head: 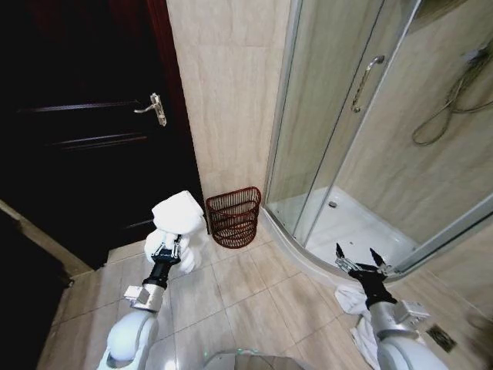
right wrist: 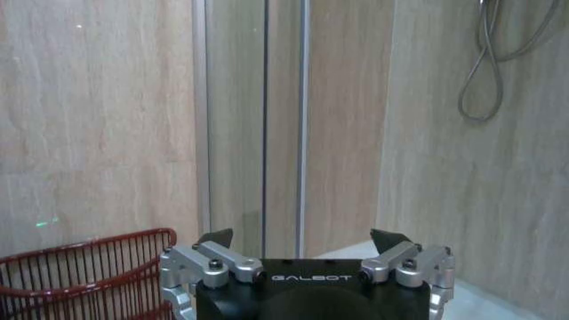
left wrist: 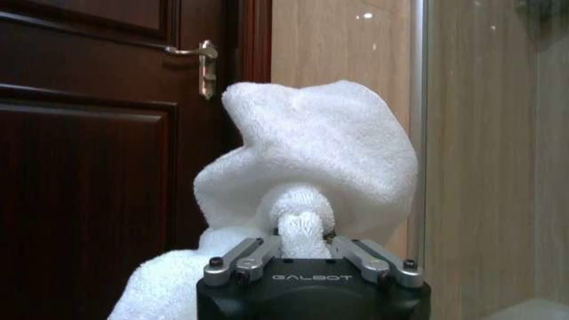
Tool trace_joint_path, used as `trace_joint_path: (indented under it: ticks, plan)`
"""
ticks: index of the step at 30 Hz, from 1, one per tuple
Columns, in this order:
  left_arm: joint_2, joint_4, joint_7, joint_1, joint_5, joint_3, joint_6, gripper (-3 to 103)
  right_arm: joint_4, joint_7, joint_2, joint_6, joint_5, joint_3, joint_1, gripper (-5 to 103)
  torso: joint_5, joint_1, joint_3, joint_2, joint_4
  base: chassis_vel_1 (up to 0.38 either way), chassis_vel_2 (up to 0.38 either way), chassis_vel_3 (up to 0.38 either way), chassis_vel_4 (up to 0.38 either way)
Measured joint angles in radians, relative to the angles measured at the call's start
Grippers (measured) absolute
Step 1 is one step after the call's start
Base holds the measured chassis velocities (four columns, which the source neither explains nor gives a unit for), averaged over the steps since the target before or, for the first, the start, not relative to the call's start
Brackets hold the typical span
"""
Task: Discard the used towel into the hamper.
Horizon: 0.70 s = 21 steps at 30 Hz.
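Two grippers show in the head view, one per arm. The left gripper (head: 166, 252), lower left of centre, is clamped on one white towel (head: 179, 214) that bulges above its fingers. The right gripper (head: 360, 259), at lower right, has its fingers spread apart with nothing between them. One hamper (head: 233, 216) — a reddish-brown wire basket — stands on the tiled floor at frame centre against the beige wall, just right of the towel; nothing can be seen inside it. A dark door (head: 85, 139) with one lever handle (head: 152, 109) fills the upper left, and a glass shower enclosure (head: 347, 131) the right. Some white cloth (head: 356, 308) lies on the floor beside the right arm.

In the left wrist view, the left gripper (left wrist: 305, 248) pinches a twisted neck of the towel (left wrist: 320, 160), which balloons above; "GALBOT" is printed on the gripper body.

In the right wrist view, the right gripper (right wrist: 302, 239) stands open, also marked "GALBOT" — the hamper (right wrist: 84, 277) sits at lower left.
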Motion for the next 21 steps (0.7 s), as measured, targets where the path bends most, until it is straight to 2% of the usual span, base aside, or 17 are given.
trace_joint_path:
  ticks: [8, 18, 21]
  plan:
    - [0.011, 0.016, 0.002, -0.011, -0.007, 0.002, -0.001, 14, -0.027, -0.03, 0.011, 0.012, -0.043, 0.005, -0.001, 100, 0.0001, -0.014, -0.021, -0.036, 0.0, 0.0, 0.0, 0.0, 0.0]
    - [0.018, 0.035, 0.004, -0.016, -0.007, 0.004, -0.007, 14, -0.036, -0.032, 0.02, 0.004, -0.046, 0.007, 0.006, 100, 0.0, -0.025, -0.036, -0.061, 0.0, 0.0, 0.0, 0.0, 0.0]
    - [0.019, 0.048, 0.008, -0.019, -0.005, 0.004, -0.038, 14, -0.049, -0.034, 0.026, -0.002, -0.054, 0.009, 0.002, 100, 0.0001, -0.031, -0.046, -0.077, 0.0, 0.0, 0.0, 0.0, 0.0]
